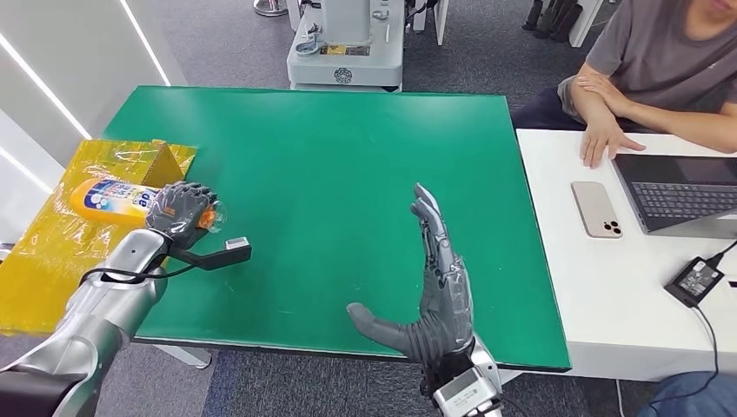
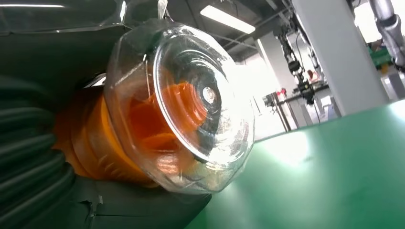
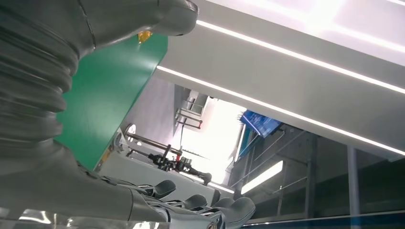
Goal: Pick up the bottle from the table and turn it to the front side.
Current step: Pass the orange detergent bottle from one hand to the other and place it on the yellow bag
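A yellow bottle point(image 1: 111, 200) with a blue and white label lies on its side at the left edge of the green table point(image 1: 330, 156). My left hand point(image 1: 180, 208) grips it near the neck. Its clear cap over an orange top point(image 2: 184, 107) fills the left wrist view, close above the green surface. My right hand point(image 1: 432, 287) stands open over the table's near edge, fingers straight and pointing away, thumb out to the left, holding nothing. Its fingers point(image 3: 200, 202) show in the right wrist view.
A yellow box lies under the bottle at the table's left. A white desk point(image 1: 591, 287) on the right carries a phone point(image 1: 596, 209), a laptop point(image 1: 687, 193) and a charger point(image 1: 695, 280). A person's hand point(image 1: 604, 139) rests there. A machine base point(image 1: 346, 48) stands beyond the table.
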